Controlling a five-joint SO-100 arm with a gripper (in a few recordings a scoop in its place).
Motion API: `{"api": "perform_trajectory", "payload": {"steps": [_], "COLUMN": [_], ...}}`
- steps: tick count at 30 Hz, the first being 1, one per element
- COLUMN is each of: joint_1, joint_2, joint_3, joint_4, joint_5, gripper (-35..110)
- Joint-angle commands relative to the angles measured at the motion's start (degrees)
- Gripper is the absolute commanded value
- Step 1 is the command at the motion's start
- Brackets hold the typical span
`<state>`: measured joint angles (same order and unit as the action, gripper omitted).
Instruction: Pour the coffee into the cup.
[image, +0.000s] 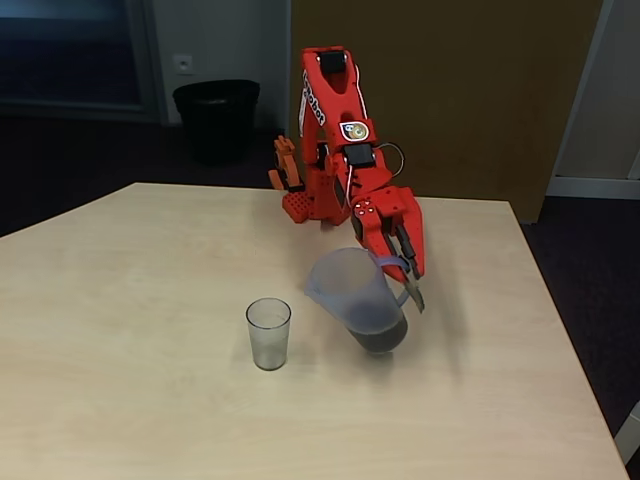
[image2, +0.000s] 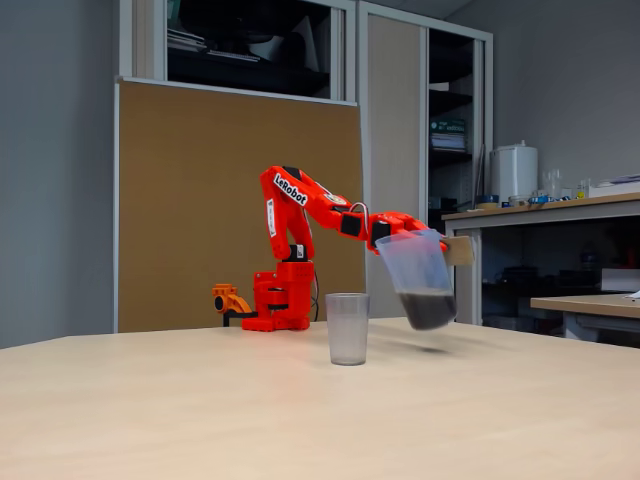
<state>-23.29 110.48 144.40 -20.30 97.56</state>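
Observation:
A small clear cup (image: 268, 333) (image2: 347, 328) stands upright on the pale wooden table (image: 120, 300); it looks empty. To its right in both fixed views hangs a larger translucent jug (image: 355, 290) (image2: 415, 265), held just above the table and leaning slightly. Its spout points toward the cup. The dark coffee (image: 380, 335) (image2: 428, 308) lies in the jug's bottom. My red gripper (image: 408, 285) (image2: 445, 245) is shut on the jug's handle, on the side away from the cup. A gap separates jug and cup.
The arm's red base (image: 300, 200) sits at the table's far edge, before a brown board (image2: 200, 200). A black bin (image: 215, 115) stands on the floor behind. The table's right edge (image: 560, 330) lies beyond the jug. Bare tabletop spreads left of and in front of the cup.

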Motion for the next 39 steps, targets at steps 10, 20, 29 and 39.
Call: {"api": "perform_trajectory", "payload": {"steps": [10,20,29,39], "joint_1": [2.5,4.7,5.4,5.9], "joint_2": [1.0,0.8,0.2,1.3], "joint_3": [-4.5,-10.4,-10.2,-10.1], "joint_4": [-3.7,1.2,-1.3,-1.4], "joint_5": [14.4,18.0,22.0,28.7], "gripper": [0,0,0,0]}}
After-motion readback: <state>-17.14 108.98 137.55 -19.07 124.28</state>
